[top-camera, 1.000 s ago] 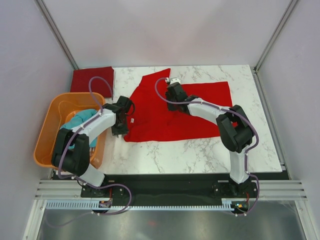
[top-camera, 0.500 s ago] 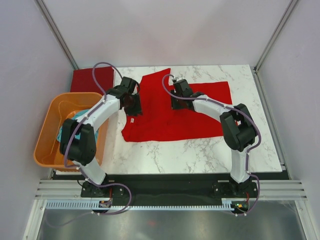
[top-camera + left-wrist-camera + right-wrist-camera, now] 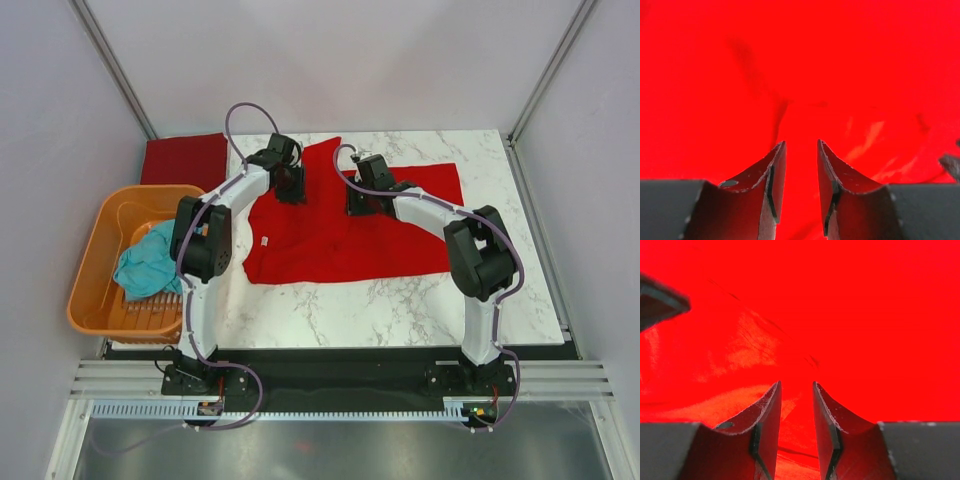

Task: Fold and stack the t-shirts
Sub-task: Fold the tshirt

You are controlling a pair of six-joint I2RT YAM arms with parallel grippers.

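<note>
A bright red t-shirt (image 3: pixel 340 235) lies spread on the marble table, its small white neck label (image 3: pixel 265 241) near the left edge. My left gripper (image 3: pixel 291 188) is down on the shirt's far left part. My right gripper (image 3: pixel 358 203) is on the cloth a little to its right. In the left wrist view the left gripper (image 3: pixel 801 145) has its jaws apart over red cloth (image 3: pixel 800 75). The right gripper (image 3: pixel 796 386) looks the same in its wrist view, red cloth (image 3: pixel 840 315) filling the frame. A folded maroon t-shirt (image 3: pixel 182 160) lies at the back left. A teal t-shirt (image 3: pixel 150 262) is bunched in the basket.
The orange plastic basket (image 3: pixel 92 245) stands at the table's left edge, beside the left arm's base. Bare marble (image 3: pixel 400 305) shows in front of the red shirt and at the back right. Frame posts and plain walls close in the table.
The left arm has swung from beside the basket and the shirt's left edge up to its far left part. The right gripper shifted slightly right. The teal shirt now shows uncovered.
</note>
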